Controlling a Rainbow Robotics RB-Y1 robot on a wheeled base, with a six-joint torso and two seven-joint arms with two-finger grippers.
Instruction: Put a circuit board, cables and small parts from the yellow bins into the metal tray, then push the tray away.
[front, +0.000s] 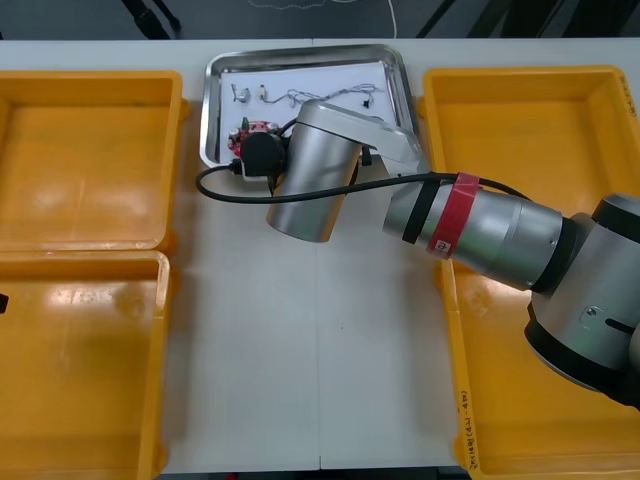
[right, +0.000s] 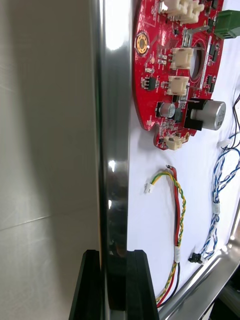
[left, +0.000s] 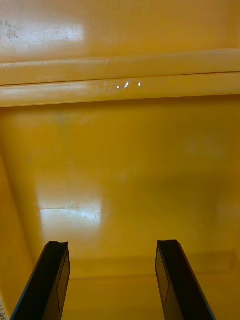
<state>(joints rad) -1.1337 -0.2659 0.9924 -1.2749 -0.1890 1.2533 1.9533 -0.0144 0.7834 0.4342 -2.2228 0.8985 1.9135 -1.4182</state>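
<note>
While right fingers pinch shiny tray rim, left fingers over bin.

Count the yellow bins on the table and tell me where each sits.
4. The far left bin and near left bin line the table's left side; the far right bin and near right bin line its right, partly under the right arm.
</note>
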